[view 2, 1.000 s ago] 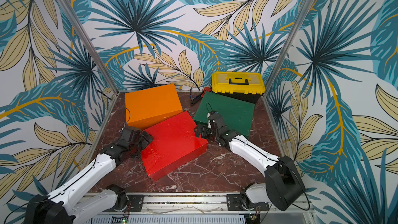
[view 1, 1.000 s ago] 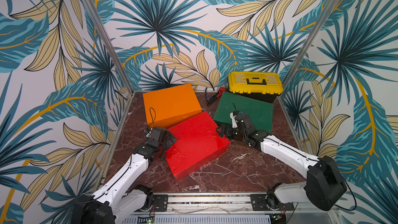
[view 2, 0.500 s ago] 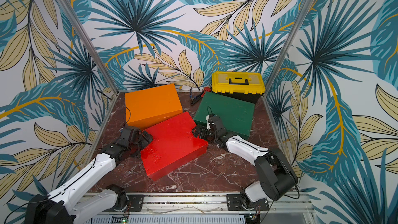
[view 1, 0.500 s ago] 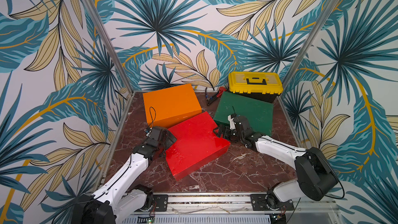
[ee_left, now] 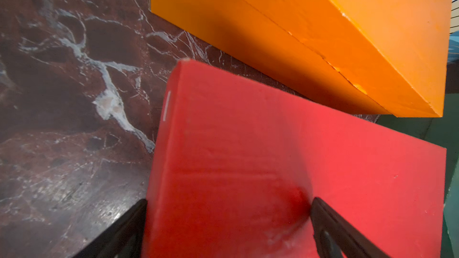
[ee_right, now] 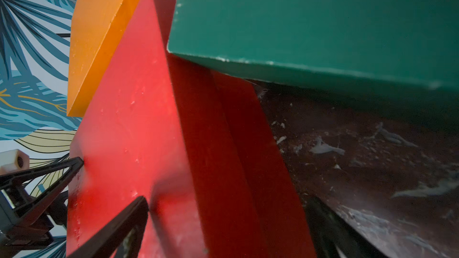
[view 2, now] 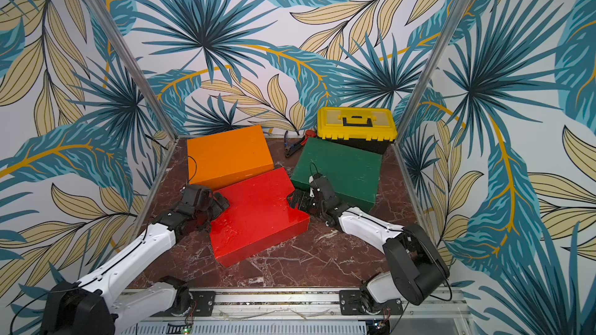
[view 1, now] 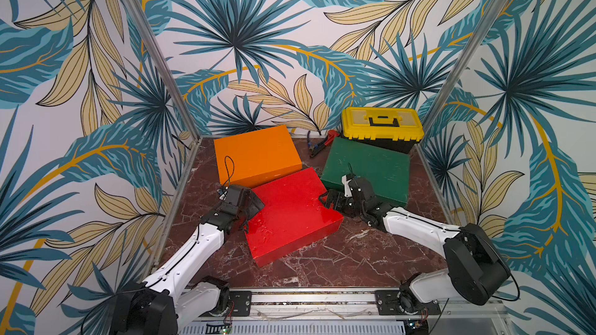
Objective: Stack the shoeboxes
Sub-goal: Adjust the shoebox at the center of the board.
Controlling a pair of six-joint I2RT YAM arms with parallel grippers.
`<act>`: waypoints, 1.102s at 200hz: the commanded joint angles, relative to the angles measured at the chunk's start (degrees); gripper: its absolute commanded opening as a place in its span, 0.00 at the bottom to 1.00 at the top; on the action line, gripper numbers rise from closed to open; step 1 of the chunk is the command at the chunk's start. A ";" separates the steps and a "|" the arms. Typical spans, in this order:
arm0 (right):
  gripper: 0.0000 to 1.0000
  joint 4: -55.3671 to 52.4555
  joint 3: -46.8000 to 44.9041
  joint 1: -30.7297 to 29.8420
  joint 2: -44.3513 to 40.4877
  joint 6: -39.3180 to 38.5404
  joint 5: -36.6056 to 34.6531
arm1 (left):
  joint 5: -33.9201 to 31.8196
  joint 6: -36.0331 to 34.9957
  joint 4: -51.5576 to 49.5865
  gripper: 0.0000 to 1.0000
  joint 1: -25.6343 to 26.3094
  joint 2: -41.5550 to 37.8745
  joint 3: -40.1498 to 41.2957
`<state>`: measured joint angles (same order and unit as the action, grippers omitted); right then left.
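Observation:
Three shoeboxes lie on the marble table. The red one (view 1: 290, 217) (view 2: 258, 214) sits askew in the middle, the orange one (view 1: 256, 154) behind it on the left, the green one (view 1: 367, 165) behind on the right. My left gripper (view 1: 254, 204) (ee_left: 228, 202) is open at the red box's back-left corner, one finger over the lid, the other beside the wall. My right gripper (view 1: 329, 201) (ee_right: 228, 202) is open at the red box's right corner, straddling its side wall. The red box (ee_left: 273, 145) (ee_right: 129, 120) fills both wrist views.
A yellow-lidded black toolbox (view 1: 382, 124) stands at the back right, touching the green box. Pliers (view 1: 317, 148) lie between the orange and green boxes near the back wall. Patterned walls close in on three sides. Bare marble (view 1: 354, 259) lies in front of the red box.
My right gripper has slid left and lower from the green box's front edge onto the red box's right corner. The left arm and the orange box have stayed put; the red box has shifted and turned slightly.

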<state>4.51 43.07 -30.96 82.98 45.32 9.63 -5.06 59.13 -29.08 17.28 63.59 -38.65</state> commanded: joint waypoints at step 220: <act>0.99 4.77 -4.49 0.31 -4.33 -3.31 1.20 | 16.98 -15.59 -4.03 1.00 -6.24 -0.83 4.34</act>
<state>4.29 37.34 -31.97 75.90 43.66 5.43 8.91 46.87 -27.53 12.56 64.27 -38.98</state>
